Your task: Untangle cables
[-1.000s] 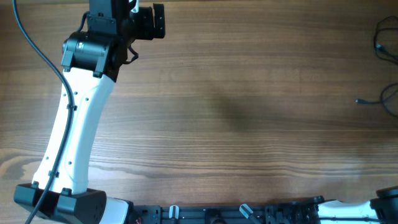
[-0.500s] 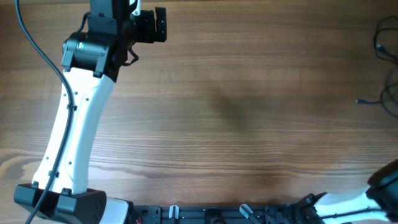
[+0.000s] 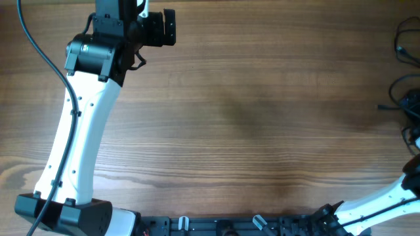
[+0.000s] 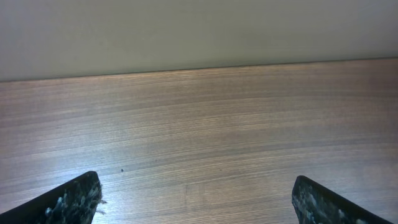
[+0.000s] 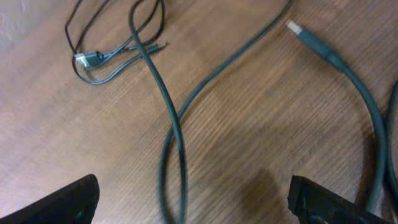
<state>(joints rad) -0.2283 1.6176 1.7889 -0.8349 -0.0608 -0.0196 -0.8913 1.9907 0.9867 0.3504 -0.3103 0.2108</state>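
The cables lie on the wooden table at its far right edge [image 3: 401, 46]. In the right wrist view, two dark strands [image 5: 174, 124] cross and run down between my fingertips. A grey plug tip [image 5: 296, 28] lies at the upper right, and a small thin loop bundle [image 5: 99, 56] at the upper left. My right gripper [image 5: 193, 191] hangs open above the strands, holding nothing. My left gripper [image 4: 196, 190] is open over bare wood near the table's far edge, at the back left, with no cable in its view.
The left arm [image 3: 79, 131] stretches from the front left corner to the back left. The right arm [image 3: 387, 196] reaches from the front right up along the right edge. A pale wall [image 4: 199, 31] rises behind the table's far edge.
The right arm has swung out from the front right corner and up along the right edge to the cables. The left arm has not moved.
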